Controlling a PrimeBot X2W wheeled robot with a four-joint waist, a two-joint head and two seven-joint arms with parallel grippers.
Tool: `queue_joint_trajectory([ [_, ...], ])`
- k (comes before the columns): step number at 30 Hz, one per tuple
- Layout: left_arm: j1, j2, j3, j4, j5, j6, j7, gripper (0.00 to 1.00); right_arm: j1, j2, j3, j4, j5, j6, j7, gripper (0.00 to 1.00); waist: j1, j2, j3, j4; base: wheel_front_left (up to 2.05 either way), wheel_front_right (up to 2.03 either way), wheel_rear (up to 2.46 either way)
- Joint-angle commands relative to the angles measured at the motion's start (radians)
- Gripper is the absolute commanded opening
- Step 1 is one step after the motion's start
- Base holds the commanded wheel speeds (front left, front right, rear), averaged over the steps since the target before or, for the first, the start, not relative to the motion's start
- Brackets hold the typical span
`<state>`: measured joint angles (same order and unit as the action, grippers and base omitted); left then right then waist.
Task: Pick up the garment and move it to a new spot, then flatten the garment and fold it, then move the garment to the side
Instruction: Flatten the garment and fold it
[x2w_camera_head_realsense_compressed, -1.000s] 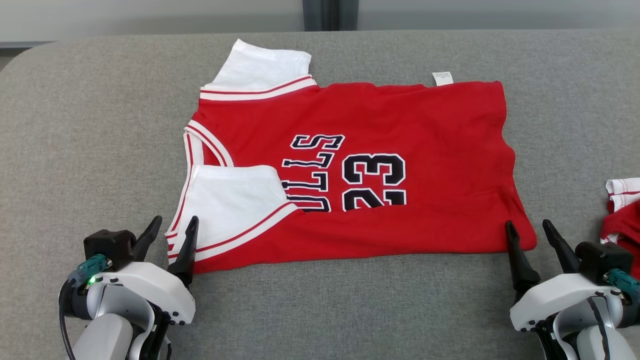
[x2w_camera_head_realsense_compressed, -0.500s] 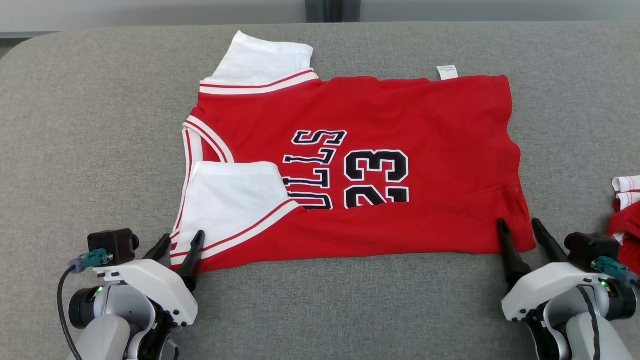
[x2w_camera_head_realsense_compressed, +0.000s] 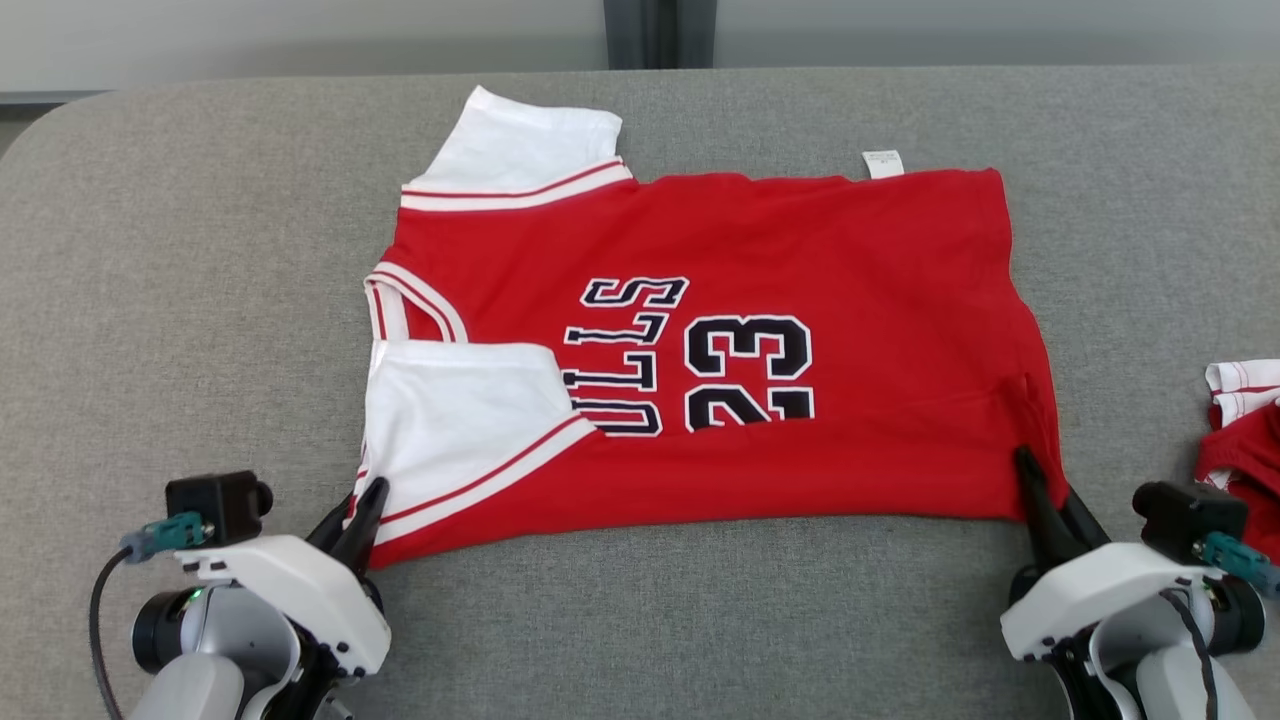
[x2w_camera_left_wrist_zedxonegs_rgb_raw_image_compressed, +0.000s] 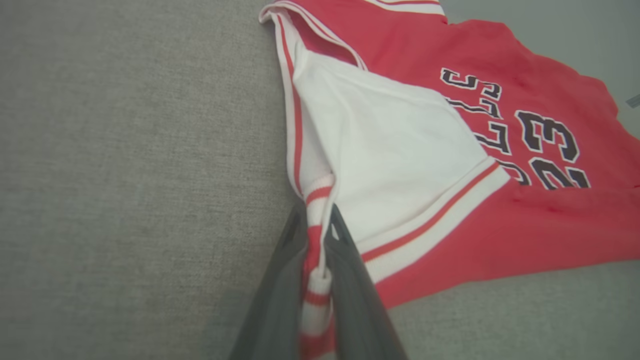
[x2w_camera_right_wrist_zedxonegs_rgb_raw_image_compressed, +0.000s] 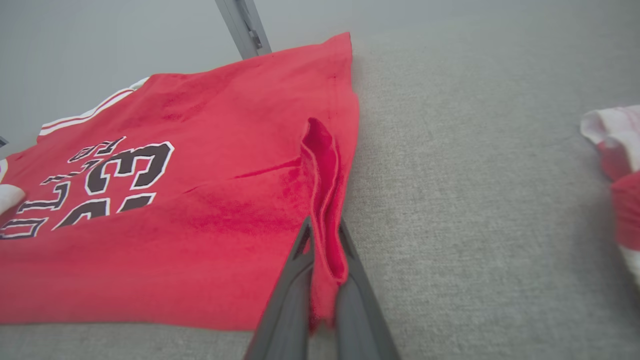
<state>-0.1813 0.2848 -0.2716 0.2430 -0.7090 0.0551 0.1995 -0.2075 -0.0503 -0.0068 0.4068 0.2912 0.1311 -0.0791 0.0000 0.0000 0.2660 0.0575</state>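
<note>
Gripping the shirt (x2w_camera_head_realsense_compressed: 700, 340) at its two near corners, we have both claws clamped on cloth. The left claw (x2w_camera_head_realsense_compressed: 355, 505), at 7 o'clock in the head view, pinches the ribbed red-and-white trim beside the white sleeve panel. In the left wrist view its dark tapered fingers (x2w_camera_left_wrist_zedxonegs_rgb_raw_image_compressed: 350, 280) squeeze a bunched strip of that striped knit between them. The right claw (x2w_camera_head_realsense_compressed: 1045, 480), at 4 o'clock, pinches the red hem corner. In the right wrist view a raised, rolled fold of red fabric runs down into its closed jaws.

We see the shirt lying mostly flat at the centre of the table cover (x2w_camera_head_realsense_compressed: 150, 250), a grey, coarse-woven surface with a rounded corner at 10 o'clock. Its neck opening points to 9 o'clock and its hem to 3 o'clock. The near edge is folded over, covering the lower part of the black, white-outlined lettering and numerals. A second white sleeve projects at 11 o'clock. A small white label (x2w_camera_head_realsense_compressed: 883, 163) sticks out at 1 o'clock.

A crumpled red-and-white cloth (x2w_camera_head_realsense_compressed: 1240, 420) sits at 3 o'clock, well apart from the shirt.
</note>
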Motion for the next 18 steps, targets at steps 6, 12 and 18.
queue_joint_trajectory([
  [6,0.108,0.047,0.027,-0.105,-0.024,0.029,0.027,0.00,0.136,-0.010,-0.021,-0.158,0.025,-0.001,0.059,0.00,0.0000,0.0000,-0.024,-0.009,0.00,0.00,0.00],
  [12,0.223,0.075,0.041,-0.206,-0.044,0.066,0.062,0.00,0.261,-0.007,-0.042,-0.267,0.037,-0.001,0.133,0.00,0.0000,0.0000,-0.034,-0.025,0.00,0.00,0.00],
  [18,0.298,0.073,0.046,-0.272,-0.066,0.100,0.086,0.00,0.311,-0.005,-0.039,-0.301,0.038,-0.001,0.177,0.00,0.0000,0.0000,-0.031,-0.042,0.00,0.00,0.00],
])
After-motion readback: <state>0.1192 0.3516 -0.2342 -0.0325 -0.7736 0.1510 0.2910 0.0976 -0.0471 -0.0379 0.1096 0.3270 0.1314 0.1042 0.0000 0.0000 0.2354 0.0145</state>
